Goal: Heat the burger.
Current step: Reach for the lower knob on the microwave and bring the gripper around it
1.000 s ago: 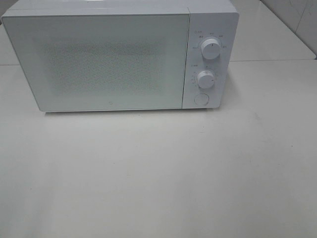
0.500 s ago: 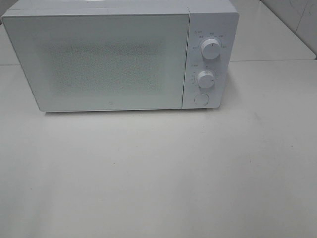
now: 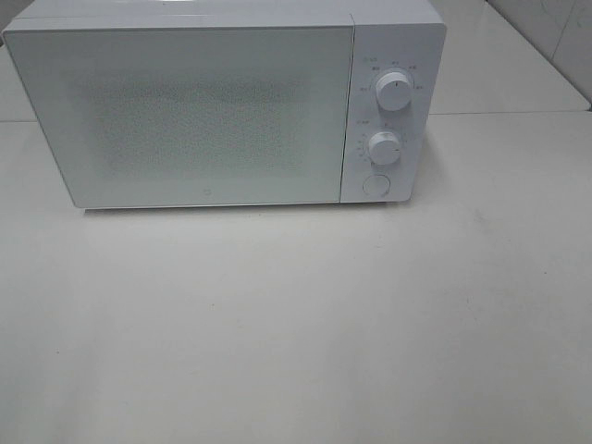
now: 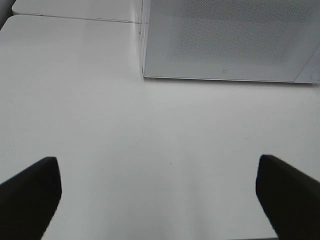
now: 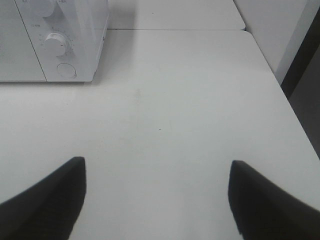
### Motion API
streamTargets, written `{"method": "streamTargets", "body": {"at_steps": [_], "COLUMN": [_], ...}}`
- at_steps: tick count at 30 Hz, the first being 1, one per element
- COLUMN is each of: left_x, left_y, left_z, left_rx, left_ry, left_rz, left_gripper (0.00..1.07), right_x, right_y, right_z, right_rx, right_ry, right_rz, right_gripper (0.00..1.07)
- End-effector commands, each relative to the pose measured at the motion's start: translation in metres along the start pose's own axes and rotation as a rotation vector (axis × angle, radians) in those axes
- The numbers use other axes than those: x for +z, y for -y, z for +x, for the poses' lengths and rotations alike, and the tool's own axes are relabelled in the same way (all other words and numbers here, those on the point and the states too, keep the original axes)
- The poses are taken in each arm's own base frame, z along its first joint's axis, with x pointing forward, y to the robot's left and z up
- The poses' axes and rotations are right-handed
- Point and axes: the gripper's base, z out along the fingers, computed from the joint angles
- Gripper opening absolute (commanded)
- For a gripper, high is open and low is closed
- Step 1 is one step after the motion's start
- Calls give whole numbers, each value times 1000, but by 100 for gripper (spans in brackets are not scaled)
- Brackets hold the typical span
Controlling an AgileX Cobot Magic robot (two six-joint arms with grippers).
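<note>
The burger is not in view in any frame. A white microwave (image 3: 222,102) stands at the back of the white table (image 3: 296,324) with its door shut; it also shows in the left wrist view (image 4: 230,40) and the right wrist view (image 5: 55,40). Neither arm shows in the high view. My left gripper (image 4: 157,192) is open and empty above bare table in front of the microwave's left corner. My right gripper (image 5: 157,192) is open and empty above bare table to the right of the microwave.
The microwave's panel has two knobs (image 3: 394,92) (image 3: 385,147) and a round button (image 3: 376,184). The table's right edge (image 5: 285,100) drops off beside a wall. A seam between table tops (image 4: 75,18) runs behind.
</note>
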Motion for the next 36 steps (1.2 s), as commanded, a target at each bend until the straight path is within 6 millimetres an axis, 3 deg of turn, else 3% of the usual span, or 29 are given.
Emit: {"method": "streamTargets", "body": {"at_steps": [1, 13, 19, 25, 27, 36], "left_x": [-3, -2, -2, -2, -2, -2], "left_y": [1, 1, 1, 1, 1, 1], "left_z": [1, 0, 0, 0, 0, 0], "left_rx": [-12, -12, -12, -12, -12, -12], "left_ry": [31, 25, 25, 25, 25, 25], "left_rz": [6, 6, 6, 6, 6, 6], "left_gripper": [98, 98, 98, 98, 98, 98], "right_x": [-3, -5, -6, 12, 27, 53], "right_y": [0, 0, -1, -4, -6, -9], "right_z": [2, -1, -17, -35, -47, -63], "right_rx": [-3, -1, 1, -5, -10, -16], "right_ry": [28, 45, 128, 151, 161, 170], "right_rz": [2, 0, -11, -21, -27, -39], "right_gripper": [76, 76, 76, 76, 76, 76]}}
